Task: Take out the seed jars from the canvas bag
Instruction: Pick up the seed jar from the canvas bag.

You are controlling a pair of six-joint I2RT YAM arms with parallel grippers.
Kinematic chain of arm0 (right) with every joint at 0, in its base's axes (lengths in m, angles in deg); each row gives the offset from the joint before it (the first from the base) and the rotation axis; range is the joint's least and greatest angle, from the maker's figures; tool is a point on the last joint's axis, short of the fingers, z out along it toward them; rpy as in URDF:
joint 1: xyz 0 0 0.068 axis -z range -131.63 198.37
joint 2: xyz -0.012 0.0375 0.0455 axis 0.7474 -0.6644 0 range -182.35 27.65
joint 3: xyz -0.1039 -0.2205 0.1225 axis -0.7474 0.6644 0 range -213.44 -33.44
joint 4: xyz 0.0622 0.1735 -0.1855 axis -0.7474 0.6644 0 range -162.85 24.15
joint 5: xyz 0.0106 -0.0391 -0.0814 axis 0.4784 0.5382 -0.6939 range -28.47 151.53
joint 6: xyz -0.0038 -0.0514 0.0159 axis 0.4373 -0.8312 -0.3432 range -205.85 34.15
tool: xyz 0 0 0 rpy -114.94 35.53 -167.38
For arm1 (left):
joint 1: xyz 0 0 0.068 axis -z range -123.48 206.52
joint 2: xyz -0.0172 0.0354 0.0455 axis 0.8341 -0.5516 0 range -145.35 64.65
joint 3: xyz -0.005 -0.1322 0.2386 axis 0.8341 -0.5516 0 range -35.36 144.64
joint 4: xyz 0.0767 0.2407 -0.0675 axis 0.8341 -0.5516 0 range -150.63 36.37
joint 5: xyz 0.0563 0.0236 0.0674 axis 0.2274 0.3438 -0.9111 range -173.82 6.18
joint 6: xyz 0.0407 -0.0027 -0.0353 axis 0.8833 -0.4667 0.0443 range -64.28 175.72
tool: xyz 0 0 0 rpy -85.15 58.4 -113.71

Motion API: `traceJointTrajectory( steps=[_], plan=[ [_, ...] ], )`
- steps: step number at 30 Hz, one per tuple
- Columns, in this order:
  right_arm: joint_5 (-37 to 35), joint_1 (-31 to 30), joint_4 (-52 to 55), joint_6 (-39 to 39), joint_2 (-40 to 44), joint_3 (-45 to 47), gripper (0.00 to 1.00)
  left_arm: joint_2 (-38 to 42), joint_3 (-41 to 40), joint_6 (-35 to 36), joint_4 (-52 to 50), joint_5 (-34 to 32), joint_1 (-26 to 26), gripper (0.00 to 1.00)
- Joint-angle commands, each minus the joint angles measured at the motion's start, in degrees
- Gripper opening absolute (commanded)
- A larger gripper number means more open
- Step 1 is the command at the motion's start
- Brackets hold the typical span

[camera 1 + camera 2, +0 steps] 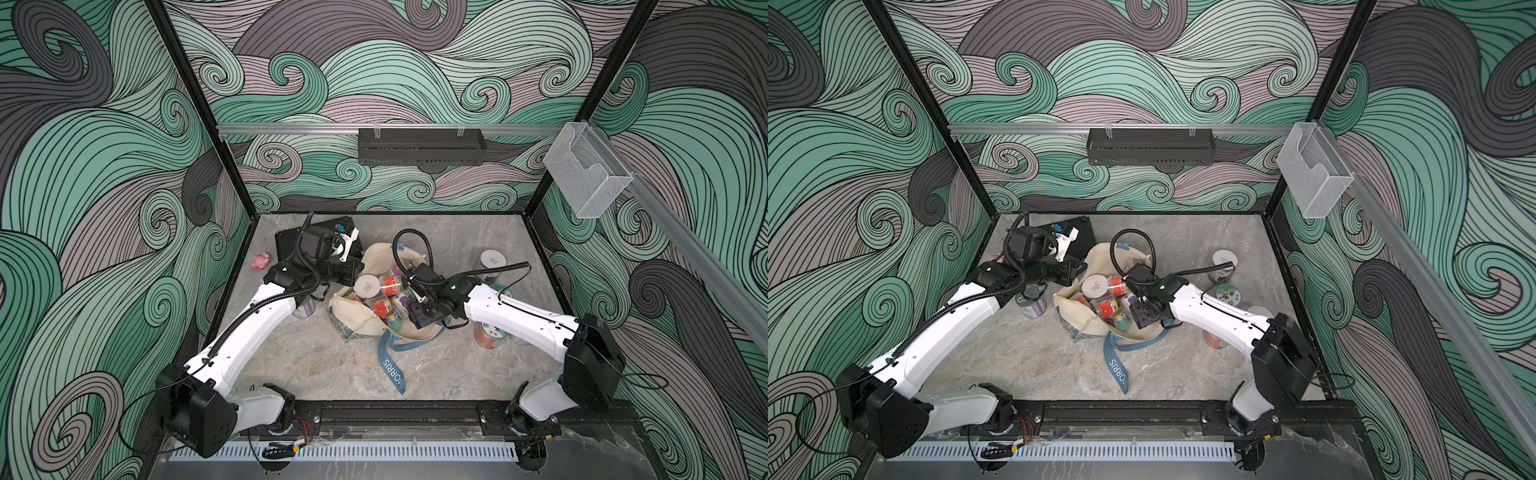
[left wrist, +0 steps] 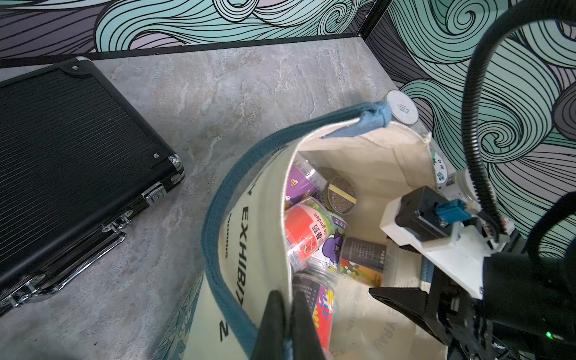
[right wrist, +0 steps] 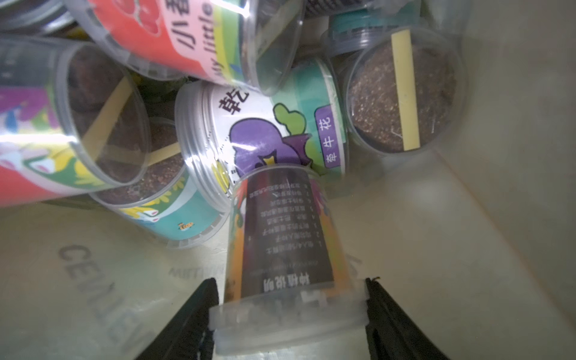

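**While the left gripper pinches the bag rim, the right gripper has a jar between its jaws**

As the canvas bag lies open in the centre of both top views, its mouth faces the camera and many seed jars are piled inside. The left gripper reaches in from the left of the frame. Its jaws are closed on the cream edge of the bag beside the blue strap, and the fingers leave no gap for anything but the cloth.

The right gripper comes from the right of the frame and is deep inside the bag. In the right wrist view its jaws stand on both sides of the lid end of a dark-label jar. Both black fingers are closing on the clear lid, but they do not yet grip this jar. The far end of this jar lies over the edge of a purple-flower jar. Near it lie a red-label jar and a soil jar with a yellow stick.

Some jars stand outside the bag on the grey table. These are a white-lidded jar at the right near the back, an orange jar beneath the right arm, and a half-hidden jar under the left arm. A loose strap end lettered "ORRIS" lies in front of the bag. A black ribbed case lies behind the bag at the left, and a pink lump lies further left, apart from it.
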Motion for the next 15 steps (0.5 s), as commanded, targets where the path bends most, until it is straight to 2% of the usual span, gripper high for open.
traceJointTrajectory(
  steps=[1, 15],
  plan=[
    [3.3, -1.2, -0.6, 1.7, 1.5, -0.8, 0.60, 0.2, 1.4, -0.2, -0.1, 0.9, 0.3, 0.00],
    [2.3, -1.2, 3.4, 3.3, 9.0, -4.6, 0.58, 0.6, 1.4, -0.1, 0.0, 0.8, 0.3, 0.00]
  ],
)
